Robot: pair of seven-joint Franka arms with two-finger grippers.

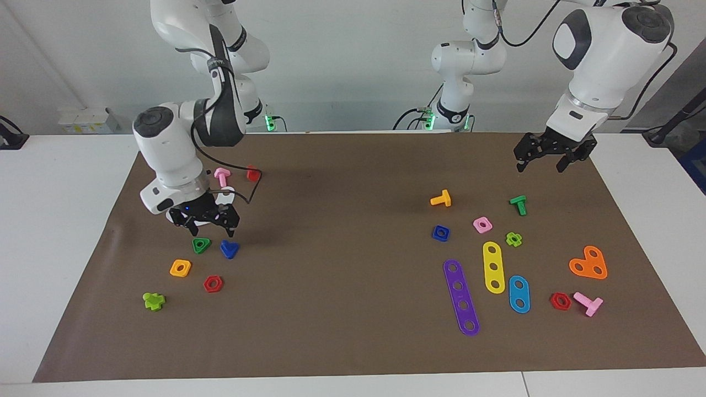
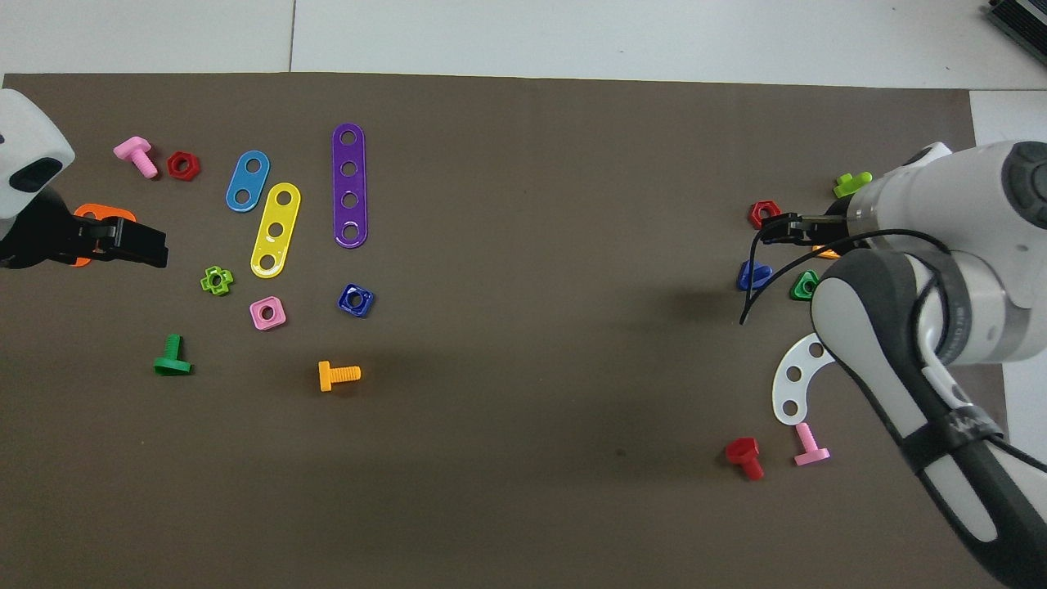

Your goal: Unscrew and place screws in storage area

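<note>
The dark-blue bolt with a triangular head lies on the brown mat beside a green triangular nut, toward the right arm's end; it also shows in the overhead view. My right gripper hangs open and empty well above these two, touching neither. The dark-blue square nut lies apart, toward the left arm's end, beside a pink square nut; the overhead view shows it too. My left gripper is open, empty and raised over the mat's edge.
Near the bolt lie an orange square nut, a red hex nut, a lime bolt, a pink bolt and a white curved strip. Purple, yellow and blue strips lie by the blue nut.
</note>
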